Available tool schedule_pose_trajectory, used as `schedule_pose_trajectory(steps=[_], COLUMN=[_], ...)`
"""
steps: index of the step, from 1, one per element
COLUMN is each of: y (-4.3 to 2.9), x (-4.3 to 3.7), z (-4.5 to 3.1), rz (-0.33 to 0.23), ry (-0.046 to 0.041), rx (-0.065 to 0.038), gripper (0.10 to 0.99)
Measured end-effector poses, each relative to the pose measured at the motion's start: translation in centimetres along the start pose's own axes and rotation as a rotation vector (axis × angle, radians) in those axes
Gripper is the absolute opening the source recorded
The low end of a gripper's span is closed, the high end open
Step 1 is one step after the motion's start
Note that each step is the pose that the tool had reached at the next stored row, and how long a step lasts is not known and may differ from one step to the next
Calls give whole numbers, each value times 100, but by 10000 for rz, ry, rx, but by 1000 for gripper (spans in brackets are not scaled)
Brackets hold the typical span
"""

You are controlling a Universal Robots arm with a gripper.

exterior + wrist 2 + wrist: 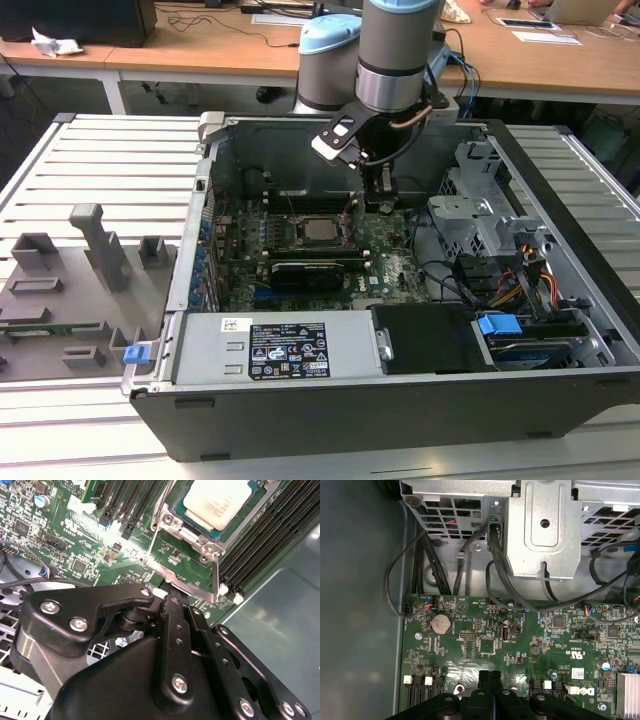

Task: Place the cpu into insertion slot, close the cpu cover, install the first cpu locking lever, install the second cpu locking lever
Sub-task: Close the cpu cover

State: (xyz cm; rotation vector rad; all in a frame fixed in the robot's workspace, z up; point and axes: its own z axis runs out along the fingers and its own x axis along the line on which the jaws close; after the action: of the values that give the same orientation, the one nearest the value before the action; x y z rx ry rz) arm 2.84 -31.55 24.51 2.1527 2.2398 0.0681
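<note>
The cpu sat in the insertion slot, near the centre of the exterior view, with its metal top facing up. The cpu cover stood swung open, clear of the chip. The gripper had its fingers pressed together with nothing visible between them. It sat just beside the cover's outer edge, probably placed to push the frame rather than grasp it.

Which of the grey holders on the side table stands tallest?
The post with the wide head, midway among them; the block to the exterior view's left of it and the small block to its right are both clearly lower.
</note>
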Motion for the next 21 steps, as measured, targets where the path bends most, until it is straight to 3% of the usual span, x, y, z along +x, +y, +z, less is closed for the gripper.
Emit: schedule_pose_trajectory(steps=[6,21], y=[-64,-146], x=[3,6], z=[-3,-8], rz=[0,0], ry=[0,0], rx=[0,0], gripper=[106,106])
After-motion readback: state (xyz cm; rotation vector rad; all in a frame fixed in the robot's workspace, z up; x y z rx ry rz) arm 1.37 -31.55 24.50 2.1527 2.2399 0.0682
